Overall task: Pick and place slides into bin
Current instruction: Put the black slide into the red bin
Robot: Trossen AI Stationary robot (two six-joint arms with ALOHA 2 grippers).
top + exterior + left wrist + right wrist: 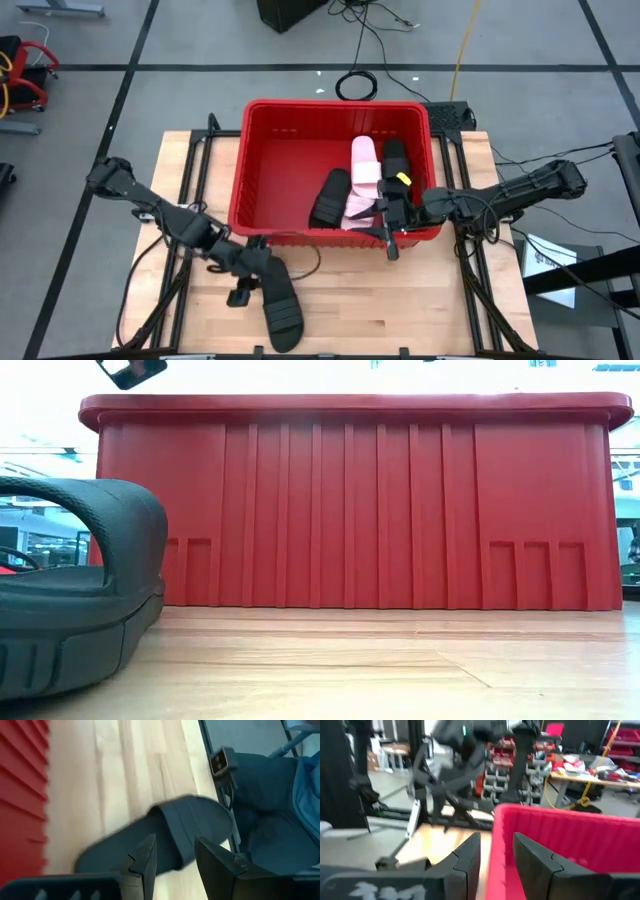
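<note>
My left gripper (262, 272) is down over the one black slide (281, 305) that's on the table (400, 300), fingers (142, 862) spread a bit with the slide's strap right under them. I can't tell if they're actually touching it. My right gripper (388, 238) sits at the near wall of the bin (262, 118), held level above the rim with both fingers over it, narrow gap, nothing in it as far as I can see.

Count so far: five slides visible. One black on the table near the front edge, just beside my left gripper. Four in the bin: a black one (330, 197) lying at an angle, two pink ones (364, 165) next to it, and another black one (395, 160) with a yellow tag, right beside the pink.

Table is pale wood planks on a black frame. Grey floor with dark lines around it, and cables (355, 85) looped beyond the bin. The room behind has shelves with red boxes (495, 750) and a workbench (585, 780).

The bin is a big red tub with ribbed walls and a rolled rim. From table level, the black slide (70, 590) has a thick sole with grooved edges and a wide arched strap.
</note>
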